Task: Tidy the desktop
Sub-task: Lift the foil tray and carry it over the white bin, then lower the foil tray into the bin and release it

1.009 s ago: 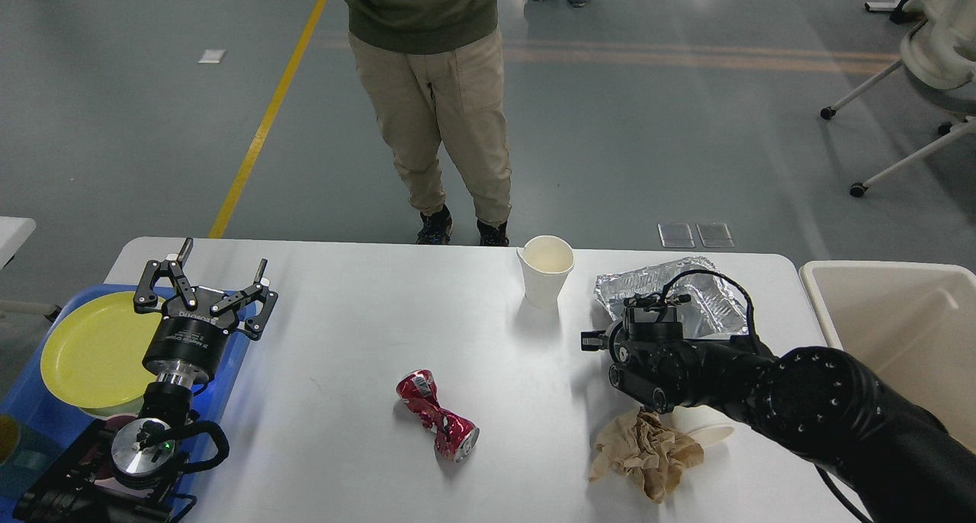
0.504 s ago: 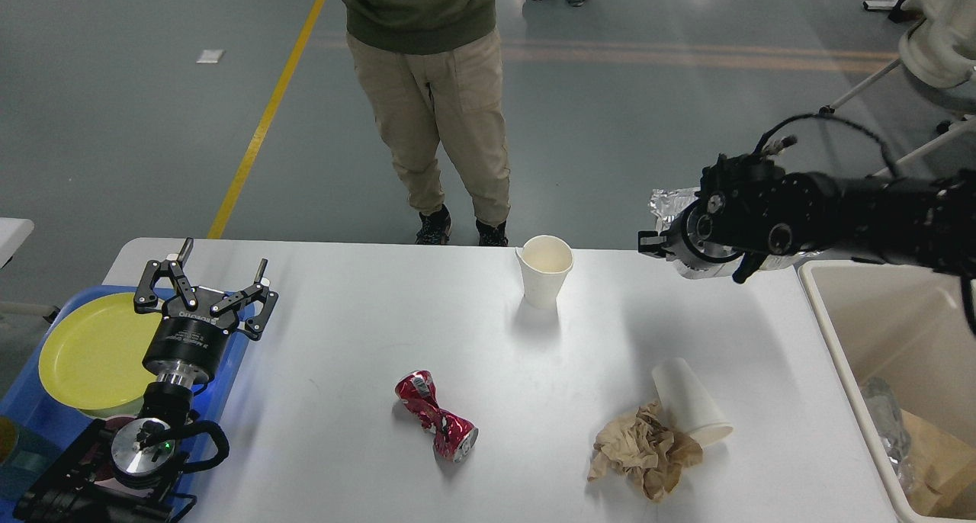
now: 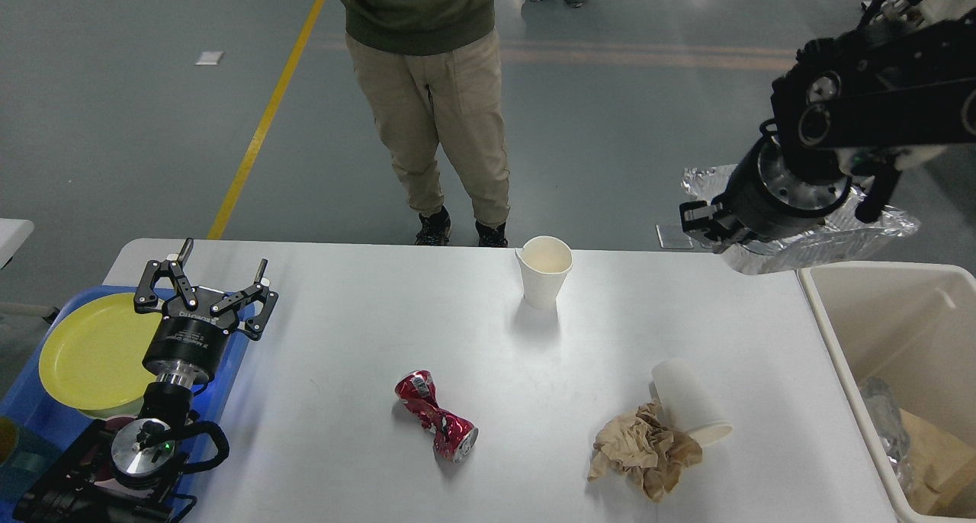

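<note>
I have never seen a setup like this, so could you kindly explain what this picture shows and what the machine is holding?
This is one view from the robot's own head, looking forward and down. The two black arms are its own. The left gripper is open, hovering by a yellow plate in a blue tray. The right gripper is raised, carrying a crumpled foil tray near a beige bin; its fingers are hard to make out. On the white desktop remain an upright paper cup, a tipped cup, crumpled brown paper and a crushed red can. A person stands beyond.
</note>
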